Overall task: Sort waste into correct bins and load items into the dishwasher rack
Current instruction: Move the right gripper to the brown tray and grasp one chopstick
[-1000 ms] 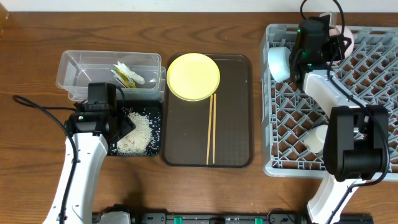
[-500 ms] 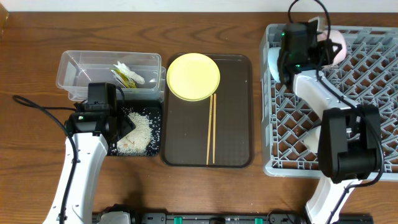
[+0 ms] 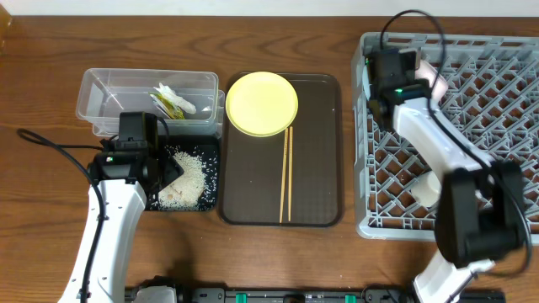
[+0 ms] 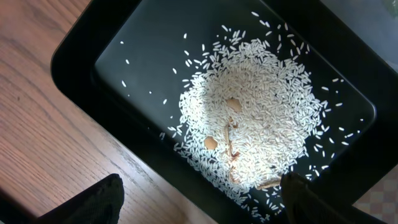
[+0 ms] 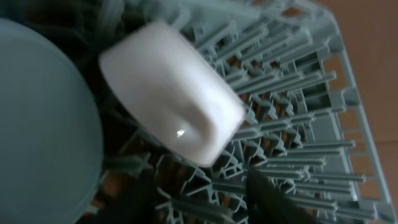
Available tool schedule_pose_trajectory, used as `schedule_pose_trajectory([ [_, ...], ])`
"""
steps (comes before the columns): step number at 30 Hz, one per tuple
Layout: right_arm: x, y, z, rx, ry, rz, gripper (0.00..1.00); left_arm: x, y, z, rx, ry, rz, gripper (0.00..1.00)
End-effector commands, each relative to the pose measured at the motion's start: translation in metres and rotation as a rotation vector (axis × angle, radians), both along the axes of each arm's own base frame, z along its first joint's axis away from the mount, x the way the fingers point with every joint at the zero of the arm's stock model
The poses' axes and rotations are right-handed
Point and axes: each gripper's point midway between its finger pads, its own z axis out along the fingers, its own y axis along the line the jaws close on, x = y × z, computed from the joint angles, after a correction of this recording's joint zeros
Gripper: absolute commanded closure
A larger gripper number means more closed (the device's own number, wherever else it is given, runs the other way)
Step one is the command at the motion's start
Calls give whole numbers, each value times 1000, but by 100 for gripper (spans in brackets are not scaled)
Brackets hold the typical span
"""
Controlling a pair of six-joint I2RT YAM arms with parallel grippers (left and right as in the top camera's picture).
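Note:
The rice lies heaped in the black tray, also seen from overhead. My left gripper is open and empty above that tray's near edge. The green-and-orange wrapper lies in the clear tub. The yellow plate and the chopsticks lie on the brown tray. My right gripper is open and empty over the grey rack at its back left corner. The pink bowl lies on its side in the rack, beside the light blue bowl. The small cup stands in the rack.
The brown serving tray sits between the bins and the rack. The rack's upright pegs surround my right gripper. My left arm's cable trails across the table at the left.
My right wrist has moved left and toward me along the rack's back left corner. The left arm has not moved.

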Motion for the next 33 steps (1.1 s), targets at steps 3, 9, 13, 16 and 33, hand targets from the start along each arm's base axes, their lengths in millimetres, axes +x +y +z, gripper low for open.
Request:
schedule_pose_trajectory([
  [3,-11,52,49,294,-91,170,44,1,3,4,7,-10,15,17],
  [9,-52,170,66,828,47,593,45,1,3,4,7,-10,15,16],
  [13,-76,203,55,944,151,596,46,1,3,4,7,-10,15,13],
  [16,-91,221,32,893,239,578,47,1,3,4,7,-10,15,13],
  [33,-152,271,-99,664,526,312,50,1,3,4,7,-10,15,13],
])
